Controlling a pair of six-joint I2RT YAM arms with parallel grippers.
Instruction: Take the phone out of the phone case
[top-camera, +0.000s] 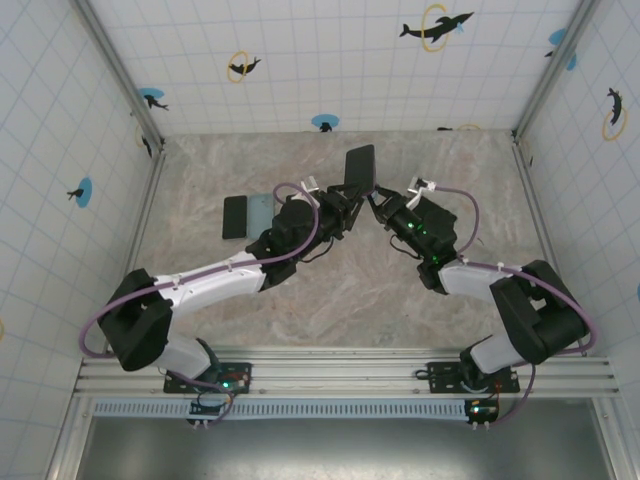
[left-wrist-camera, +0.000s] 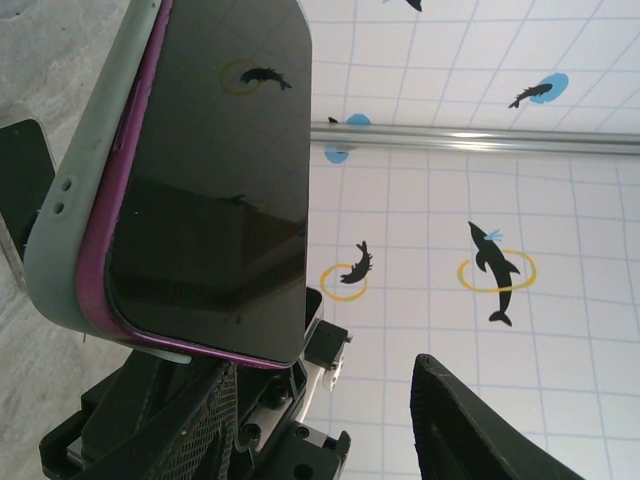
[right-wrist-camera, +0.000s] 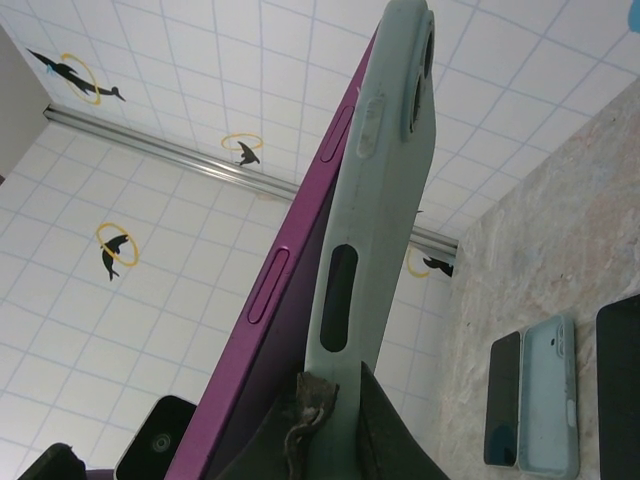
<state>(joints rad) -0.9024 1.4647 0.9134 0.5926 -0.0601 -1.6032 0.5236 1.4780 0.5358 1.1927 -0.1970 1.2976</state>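
A phone (top-camera: 358, 168) with a dark screen and purple rim is held tilted above the middle of the table, between both grippers. In the left wrist view the phone (left-wrist-camera: 210, 180) sits in a grey-green phone case (left-wrist-camera: 75, 240). My left gripper (top-camera: 343, 205) is open. Its left finger (left-wrist-camera: 195, 425) lies under the phone's lower edge and its right finger (left-wrist-camera: 480, 430) stands apart. My right gripper (top-camera: 385, 212) is shut on the phone case (right-wrist-camera: 385, 170) wall, seen at the gripper (right-wrist-camera: 350, 405). The purple phone (right-wrist-camera: 290, 270) edge has lifted away from the case there.
A black phone (top-camera: 234, 216) and a pale blue case (top-camera: 261, 211) lie side by side on the marble tabletop at the left. They show again as the phone (right-wrist-camera: 501, 398) and case (right-wrist-camera: 548, 392) beside another dark slab (right-wrist-camera: 620, 385). Tiled walls enclose the table.
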